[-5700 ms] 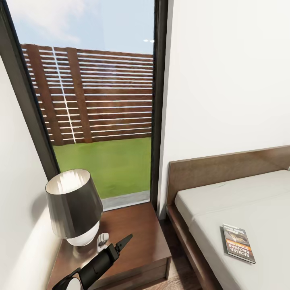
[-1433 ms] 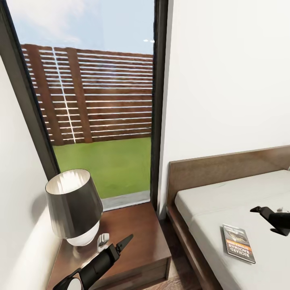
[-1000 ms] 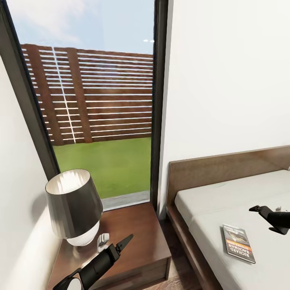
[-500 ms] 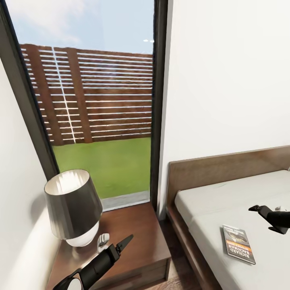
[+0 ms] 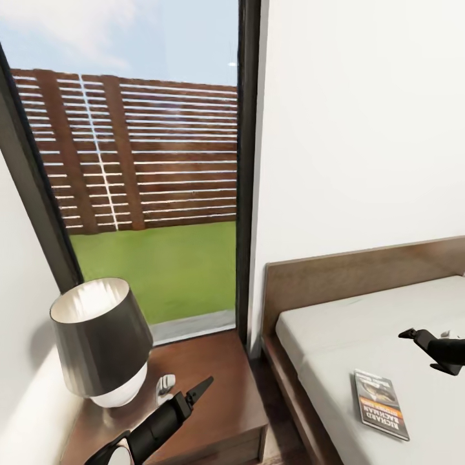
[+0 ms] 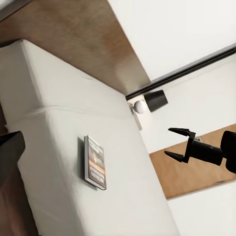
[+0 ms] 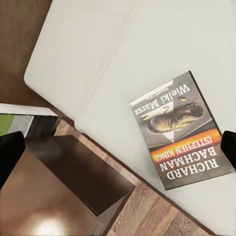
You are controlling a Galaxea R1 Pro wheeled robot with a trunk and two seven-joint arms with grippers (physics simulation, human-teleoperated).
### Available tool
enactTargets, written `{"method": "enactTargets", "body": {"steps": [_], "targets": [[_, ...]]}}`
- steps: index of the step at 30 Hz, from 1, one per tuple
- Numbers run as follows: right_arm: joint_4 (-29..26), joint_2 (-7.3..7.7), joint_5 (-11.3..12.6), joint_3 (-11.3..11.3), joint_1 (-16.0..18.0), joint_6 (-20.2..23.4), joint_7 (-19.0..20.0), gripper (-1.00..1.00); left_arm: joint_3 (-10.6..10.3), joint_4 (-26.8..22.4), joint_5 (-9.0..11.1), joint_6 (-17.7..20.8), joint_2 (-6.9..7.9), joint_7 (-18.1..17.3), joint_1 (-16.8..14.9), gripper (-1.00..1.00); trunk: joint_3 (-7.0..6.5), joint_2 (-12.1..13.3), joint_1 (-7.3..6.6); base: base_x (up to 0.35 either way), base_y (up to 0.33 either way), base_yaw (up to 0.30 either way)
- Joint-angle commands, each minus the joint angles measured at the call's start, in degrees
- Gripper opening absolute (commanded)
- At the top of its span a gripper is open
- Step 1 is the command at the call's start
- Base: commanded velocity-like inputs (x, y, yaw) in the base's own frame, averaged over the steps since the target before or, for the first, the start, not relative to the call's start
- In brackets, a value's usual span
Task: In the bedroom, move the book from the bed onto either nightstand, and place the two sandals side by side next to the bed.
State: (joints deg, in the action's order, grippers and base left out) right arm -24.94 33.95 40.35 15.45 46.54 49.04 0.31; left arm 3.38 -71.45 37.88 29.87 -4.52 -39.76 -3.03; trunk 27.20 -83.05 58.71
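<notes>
On pale smooth bed (image 5: 361, 336): thin rectangular book (image 5: 380, 404), lying flat.

Black arms, pointed black grippers

The left arm (image 5: 152, 429) is a glossy black tube with a pale grey band at its base, narrowing to the left gripper (image 5: 194, 391), two slim matte-black fingers ending in sharp tips. The right gripper (image 6: 176, 143) is likewise matte black: two thin, pointed, claw-like fingers on a ribbed collar, joined to a rounded black wrist (image 6: 209, 152). No cables, screws or markings are discernible.
</notes>
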Motion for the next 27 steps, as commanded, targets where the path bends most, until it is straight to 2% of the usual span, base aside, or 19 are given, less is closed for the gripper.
{"method": "enactTargets", "body": {"steps": [1,14,27], "targets": [[-0.02,-0.02,-0.09,0.27,0.04,0.27,0.03,1.0,0.13,-0.01,0.27,0.45,-0.05,-0.17,-0.04,1.0,0.06,-0.03,0.02,0.188,-0.168,0.0],[-0.02,-0.02,-0.09,0.23,0.04,0.35,0.04,1.0,0.13,0.0,0.27,0.45,-0.05,-0.67,-0.02,1.0,0.06,-0.03,0.02,0.182,-0.159,0.0],[-0.02,-0.02,-0.05,0.28,0.04,0.39,0.05,1.0,0.13,0.0,0.27,0.47,-0.05,-0.48,-0.02,1.0,0.06,-0.03,0.02,0.037,-0.029,0.0]]}}
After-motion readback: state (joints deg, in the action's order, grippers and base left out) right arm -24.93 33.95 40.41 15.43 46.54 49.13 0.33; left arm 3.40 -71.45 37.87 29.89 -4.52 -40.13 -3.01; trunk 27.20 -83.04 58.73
